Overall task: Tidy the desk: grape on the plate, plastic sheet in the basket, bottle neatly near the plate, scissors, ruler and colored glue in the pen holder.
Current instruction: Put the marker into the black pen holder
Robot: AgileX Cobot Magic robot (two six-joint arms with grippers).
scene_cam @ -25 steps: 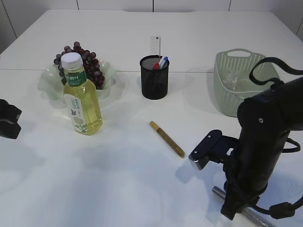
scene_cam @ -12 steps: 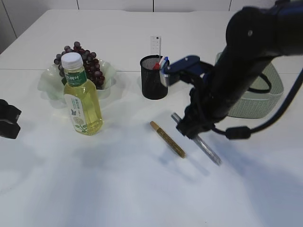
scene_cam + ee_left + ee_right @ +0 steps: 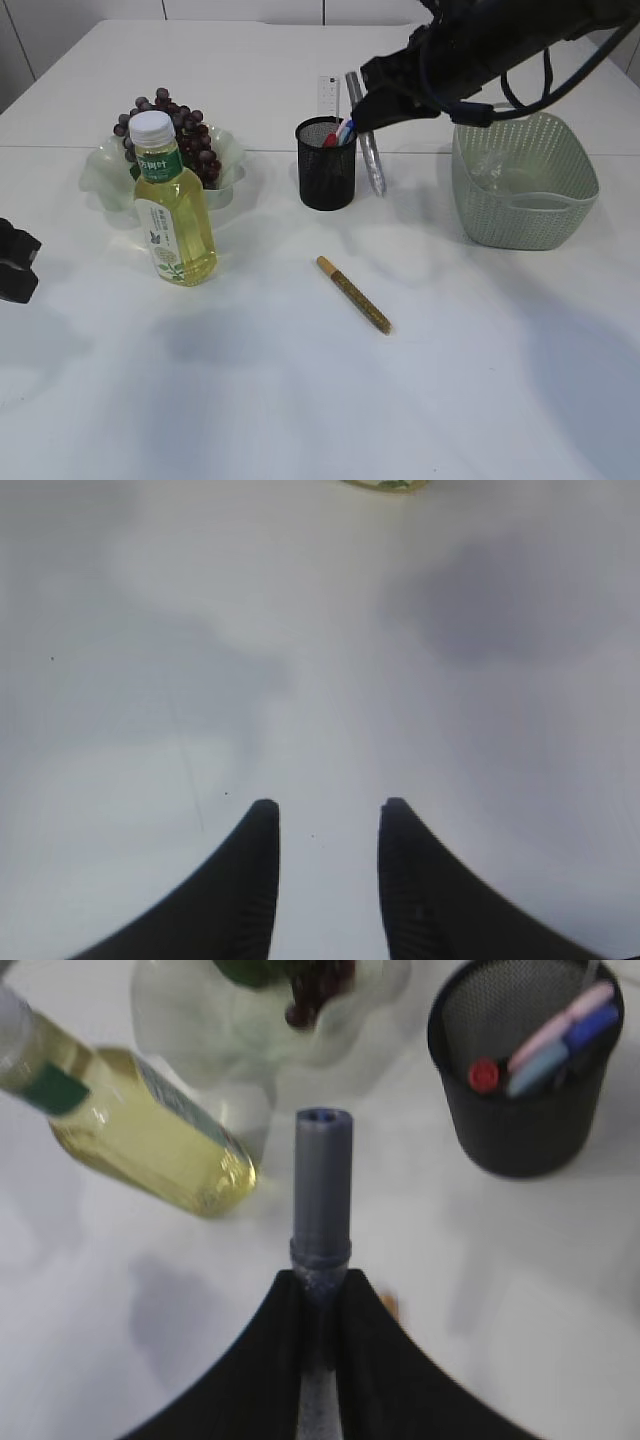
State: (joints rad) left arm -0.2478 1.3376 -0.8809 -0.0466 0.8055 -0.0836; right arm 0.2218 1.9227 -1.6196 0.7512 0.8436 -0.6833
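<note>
1. Our right pincer (image 3: 318, 1290) is clamped on a grey-silver glitter glue tube (image 3: 371, 150); in the wrist view the capped end (image 3: 322, 1190) sticks out past the fingertips.
2. Exterior view: the tube hangs below the right pincer (image 3: 362, 100), just right of the black mesh pen holder (image 3: 326, 165) and not inside it.
3. In the holder, left of and below that pincer: a white ruler (image 3: 328, 97) and red and blue handled items (image 3: 341, 132); we can't tell what the handles belong to.
4. A gold glitter glue tube (image 3: 353, 293) lies on the white table (image 3: 300, 400), well below the pincer, nothing touching it.
5. Far to its left: yellow-green drink bottle with white cap (image 3: 170, 205), upright just in front of the clear wavy plate (image 3: 105, 170) holding dark grapes (image 3: 180, 130).
6. To its right: pale green plastic basket (image 3: 520, 180) with a clear plastic sheet (image 3: 490, 165) inside.
7. Our left pincer (image 3: 325, 815) is narrowly parted, holding nothing, over bare table.
</note>
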